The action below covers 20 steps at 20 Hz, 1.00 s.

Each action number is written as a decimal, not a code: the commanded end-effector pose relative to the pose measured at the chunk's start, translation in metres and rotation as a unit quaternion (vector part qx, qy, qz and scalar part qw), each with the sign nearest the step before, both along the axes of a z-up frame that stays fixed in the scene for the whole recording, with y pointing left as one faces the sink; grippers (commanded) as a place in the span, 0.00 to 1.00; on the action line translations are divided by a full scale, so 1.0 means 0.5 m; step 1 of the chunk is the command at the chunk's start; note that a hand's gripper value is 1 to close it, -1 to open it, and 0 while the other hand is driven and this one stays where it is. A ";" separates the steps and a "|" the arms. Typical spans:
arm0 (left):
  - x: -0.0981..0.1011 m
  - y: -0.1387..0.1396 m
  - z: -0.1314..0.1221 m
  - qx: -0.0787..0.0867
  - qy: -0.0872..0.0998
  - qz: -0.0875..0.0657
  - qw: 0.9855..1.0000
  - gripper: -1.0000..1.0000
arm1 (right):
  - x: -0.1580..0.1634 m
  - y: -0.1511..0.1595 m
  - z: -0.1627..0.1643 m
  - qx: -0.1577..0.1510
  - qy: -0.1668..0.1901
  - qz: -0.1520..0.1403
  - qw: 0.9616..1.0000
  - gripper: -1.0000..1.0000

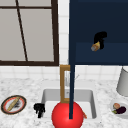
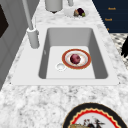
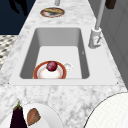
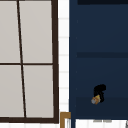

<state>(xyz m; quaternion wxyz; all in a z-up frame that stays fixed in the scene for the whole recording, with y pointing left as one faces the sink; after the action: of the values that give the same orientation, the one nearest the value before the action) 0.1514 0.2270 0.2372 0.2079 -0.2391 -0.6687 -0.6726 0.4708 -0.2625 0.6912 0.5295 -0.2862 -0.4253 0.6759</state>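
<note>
While its fingers are curling round a small tan, grey-tipped object (image 1: 95, 46), the right hand (image 1: 100, 38) is hanging high up in front of the dark blue wall cabinet (image 1: 100, 25), just above the cabinet's lower shelf edge. In the upper view the same hand (image 4: 99, 91) is showing low in the open cabinet (image 4: 100, 37), with the object (image 4: 95, 100) sticking out below and to the left of it; what the object is cannot be told.

The left hand (image 1: 39, 109) is hovering low in front of the worktop's front edge, its fingers pointing down and loosely bent, holding nothing. Just left of it, near the worktop's left edge, a patterned plate (image 1: 13, 104) is lying with a long tan piece on it.

In the sink basin (image 2: 72, 37) an orange-rimmed plate (image 2: 76, 59) is sitting beside the drain (image 2: 60, 66), and a dark red round fruit (image 2: 75, 58) is resting on it. The tap (image 2: 32, 32) is standing at the back rim. A big red ball (image 1: 67, 115) is blocking part of the sink in the front view.

Toward the worktop's right edge, a white plate (image 3: 47, 120) is carrying an aubergine (image 3: 18, 117) and a brown piece (image 3: 33, 116), and a grey pot (image 1: 123, 82) is standing behind it. A window (image 1: 27, 32) is filling the wall left of the cabinet.
</note>
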 end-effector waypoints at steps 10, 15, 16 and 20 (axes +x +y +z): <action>0.000 0.000 0.000 0.000 0.000 0.000 1.000 0.50 | -0.209 -0.031 -0.017 0.009 0.015 0.000 1.000 1.00; 0.000 0.000 0.000 0.000 0.000 0.000 1.000 0.50 | -0.291 -0.042 -0.036 0.007 0.017 0.000 1.000 1.00; 0.000 0.000 0.000 0.000 0.000 0.000 1.000 0.50 | -0.307 -0.043 -0.042 0.006 0.015 0.000 1.000 1.00; 0.000 0.000 0.000 0.000 0.000 0.000 1.000 0.50 | -0.373 -0.051 -0.069 0.004 0.015 -0.007 1.000 1.00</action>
<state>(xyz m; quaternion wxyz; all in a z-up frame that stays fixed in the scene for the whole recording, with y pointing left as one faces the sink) 0.1514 0.2270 0.2372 0.2079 -0.2391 -0.6687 -0.6726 0.3073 -0.2849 0.6659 0.5334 -0.2801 -0.4243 0.6760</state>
